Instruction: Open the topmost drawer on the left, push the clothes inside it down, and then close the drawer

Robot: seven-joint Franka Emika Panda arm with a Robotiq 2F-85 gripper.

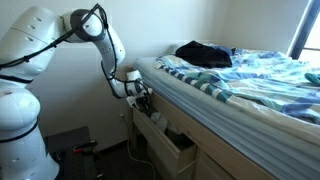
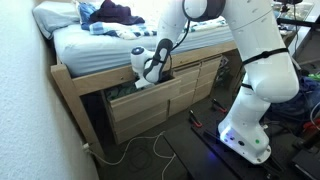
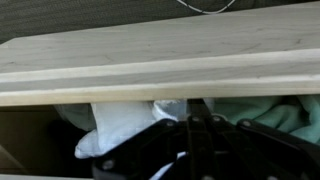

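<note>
The topmost drawer (image 1: 168, 143) under the bed is pulled open; it also shows in an exterior view (image 2: 128, 97). My gripper (image 1: 141, 98) reaches into the drawer's top opening, just under the bed rail, in both exterior views (image 2: 150, 76). In the wrist view the gripper (image 3: 195, 110) has its fingers together, shut on the white garment, with the tips at the clothes. A white garment (image 3: 120, 125) and a green one (image 3: 268, 112) lie inside the drawer below the wooden rail (image 3: 160, 70).
The bed (image 1: 240, 75) with striped bedding and a dark garment (image 1: 203, 53) sits above the drawers. More drawers (image 2: 190, 85) are shut alongside. A white cable (image 2: 140, 148) lies on the floor. The robot base (image 2: 250, 135) stands close by.
</note>
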